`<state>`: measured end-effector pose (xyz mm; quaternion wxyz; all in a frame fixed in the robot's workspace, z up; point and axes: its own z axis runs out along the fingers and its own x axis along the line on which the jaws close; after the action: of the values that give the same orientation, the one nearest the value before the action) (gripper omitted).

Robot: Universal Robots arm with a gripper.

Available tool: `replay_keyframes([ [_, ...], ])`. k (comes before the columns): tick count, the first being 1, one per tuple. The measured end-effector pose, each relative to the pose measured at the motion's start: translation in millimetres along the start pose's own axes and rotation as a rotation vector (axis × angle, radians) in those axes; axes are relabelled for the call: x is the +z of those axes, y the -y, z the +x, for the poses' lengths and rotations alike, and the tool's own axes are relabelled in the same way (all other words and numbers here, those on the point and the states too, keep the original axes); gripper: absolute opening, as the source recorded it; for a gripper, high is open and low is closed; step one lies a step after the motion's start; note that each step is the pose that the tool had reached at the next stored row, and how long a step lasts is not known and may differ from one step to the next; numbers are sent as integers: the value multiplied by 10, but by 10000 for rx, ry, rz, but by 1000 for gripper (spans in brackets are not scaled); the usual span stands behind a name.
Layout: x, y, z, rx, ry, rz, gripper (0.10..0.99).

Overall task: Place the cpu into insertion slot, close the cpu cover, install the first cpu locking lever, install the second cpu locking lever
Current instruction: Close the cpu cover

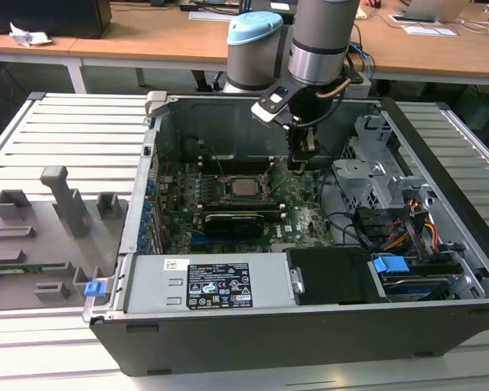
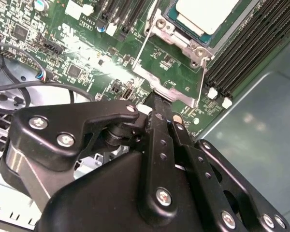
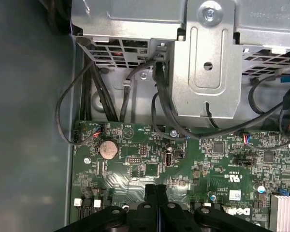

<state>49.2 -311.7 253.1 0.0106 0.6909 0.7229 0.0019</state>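
At the centre of the motherboard point(image 1: 297, 208), the cpu point(image 2: 208, 12) sits in the insertion slot point(image 1: 262, 192), silver top up. The second wrist view shows the cpu cover point(image 2: 181, 41) as a metal frame standing open at the socket's edge. A thin wire lever point(image 2: 141, 48) runs along one side and another point(image 2: 203, 72) along the next. Whether they are latched cannot be told. The same view shows the end effector point(image 2: 154, 99) with its two black fingers pressed together, holding nothing. Its tip is right at the metal tab point(image 2: 170, 88) that juts from the frame's edge. Long black memory slots point(image 2: 251, 43) run beside the socket.

The first wrist view looks the other way from the same closed fingers. It takes in green board with a round coin battery point(image 3: 108, 149), black cables point(image 3: 63, 111) and a grey metal drive cage point(image 3: 208, 63).

The exterior view gives the wider scene. The arm point(image 1: 319, 41) reaches down into an open computer case point(image 1: 253, 350), its tip just toward the exterior view's right of the socket. A power supply point(image 1: 204, 285) lies at the near wall. The case rests on a slatted table point(image 1: 73, 130), with grey plastic fixtures point(image 1: 65, 199) toward the exterior view's left.
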Motion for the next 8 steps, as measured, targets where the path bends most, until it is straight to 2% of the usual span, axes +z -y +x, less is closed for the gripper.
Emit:
replay_keyframes([
  [8, -1, 59, 3, -1, 1, 0, 106],
])
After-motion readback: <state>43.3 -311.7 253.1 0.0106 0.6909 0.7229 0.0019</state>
